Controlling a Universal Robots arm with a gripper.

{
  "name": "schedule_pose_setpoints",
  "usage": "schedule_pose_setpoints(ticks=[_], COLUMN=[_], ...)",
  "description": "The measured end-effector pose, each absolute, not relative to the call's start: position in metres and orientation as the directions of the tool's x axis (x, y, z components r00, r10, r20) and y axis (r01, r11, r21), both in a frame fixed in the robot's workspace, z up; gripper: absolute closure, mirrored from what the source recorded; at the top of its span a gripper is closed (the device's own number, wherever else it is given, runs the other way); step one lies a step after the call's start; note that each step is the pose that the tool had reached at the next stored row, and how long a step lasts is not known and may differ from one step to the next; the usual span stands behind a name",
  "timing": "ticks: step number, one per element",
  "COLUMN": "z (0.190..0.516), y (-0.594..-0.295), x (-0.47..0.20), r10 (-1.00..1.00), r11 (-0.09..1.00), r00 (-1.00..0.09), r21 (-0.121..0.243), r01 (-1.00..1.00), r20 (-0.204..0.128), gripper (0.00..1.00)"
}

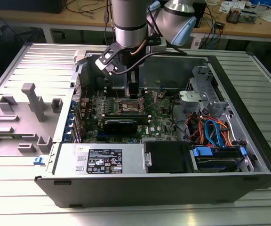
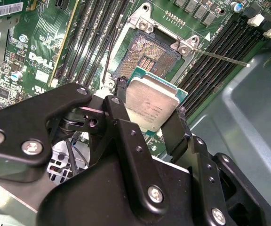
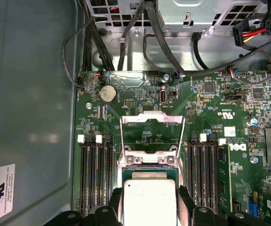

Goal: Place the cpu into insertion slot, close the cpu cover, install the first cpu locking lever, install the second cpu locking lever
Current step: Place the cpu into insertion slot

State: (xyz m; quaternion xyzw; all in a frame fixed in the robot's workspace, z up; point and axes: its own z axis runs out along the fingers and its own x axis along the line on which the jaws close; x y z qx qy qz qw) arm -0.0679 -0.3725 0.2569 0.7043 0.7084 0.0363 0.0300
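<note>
Cpu first, by the exterior view: the chip itself is too small to make out there, but the arm reaches down into an open computer case [image 1: 248,141] lying on a ribbed metal table [image 1: 13,197], and the gripper [image 1: 131,92] hangs just over the insertion slot [image 1: 128,107] on the green circuit board [image 1: 161,117].

In the second wrist view the cpu [image 2: 150,104] is clamped by its edges between the two black fingers [image 2: 120,92] of the gripper [image 2: 150,107], silver top facing the camera. It is held off the board, beside the insertion slot [image 2: 152,52], whose bare contact field lies uncovered. A thin locking lever [image 2: 220,57] sticks out from the socket's corner over the long black memory slots [image 2: 215,52].

In the first wrist view the gripper [image 3: 149,194] again pinches the cpu [image 3: 149,207], which hangs over the near part of the insertion slot [image 3: 147,161]. The cpu cover [image 3: 152,117] stands swung open on the far side of the socket. A coin battery [image 3: 108,93] sits further back on the board.
</note>
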Motion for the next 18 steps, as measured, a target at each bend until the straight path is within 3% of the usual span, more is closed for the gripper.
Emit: schedule_pose_setpoints(ticks=[18], z=[0.24], y=[-0.372], x=[-0.072], r10=[0.999], r11=[0.04], r00=[-0.041], r21=[0.096], r01=[0.995], r20=[0.008], gripper=[0.46])
